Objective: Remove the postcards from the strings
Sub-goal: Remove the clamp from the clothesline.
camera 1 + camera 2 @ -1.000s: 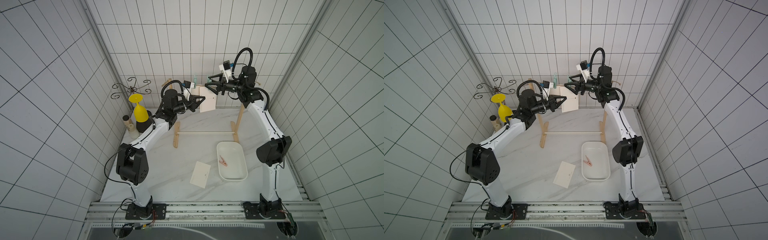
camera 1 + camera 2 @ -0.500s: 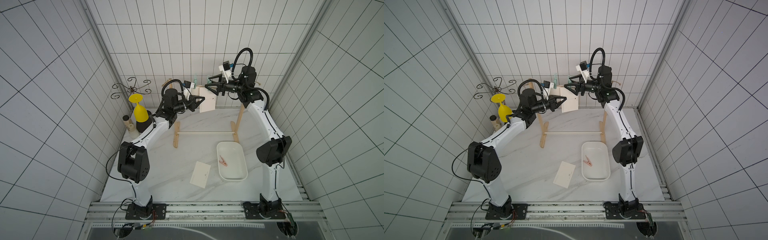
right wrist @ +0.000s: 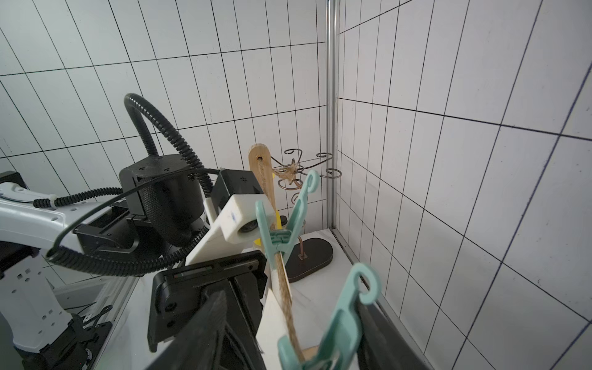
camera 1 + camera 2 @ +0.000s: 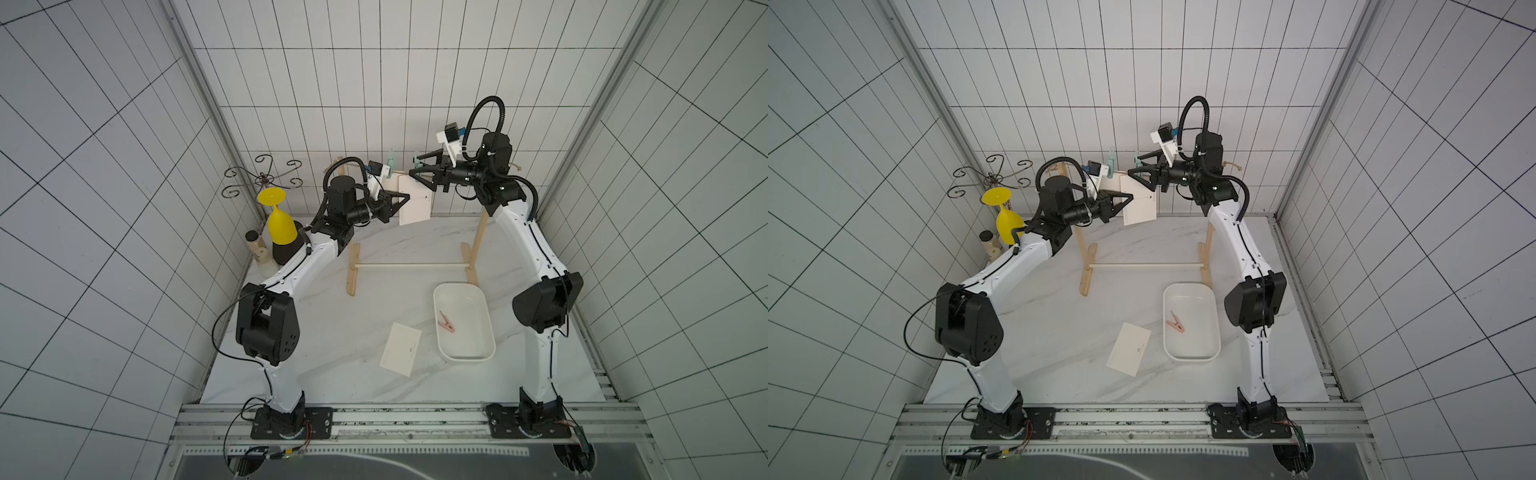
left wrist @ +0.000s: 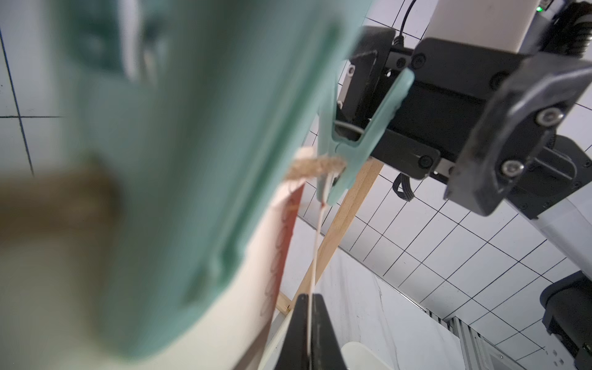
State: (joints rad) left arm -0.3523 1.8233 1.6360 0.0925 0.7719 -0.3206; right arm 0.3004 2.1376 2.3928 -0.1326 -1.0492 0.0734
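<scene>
Our left gripper (image 4: pixel 405 200) pinches hanging postcard (image 4: pixel 417 206); right gripper (image 4: pixel 415 168) straddles teal peg (image 5: pixel 344 153), jaws part-open. We risk tearing postcard if pulling before peg releases.

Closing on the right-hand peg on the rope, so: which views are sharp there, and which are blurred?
Left wrist: the left peg fills the lens as a teal blur; the right peg and rope are sharp. Right wrist: right peg slightly soft, left peg crisp. Both top views: evenly lit, sharp, but pegs tiny.

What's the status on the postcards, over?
Left end effector shut on hanging postcard. Right end effector open around teal peg. Second peg also on string.
</scene>
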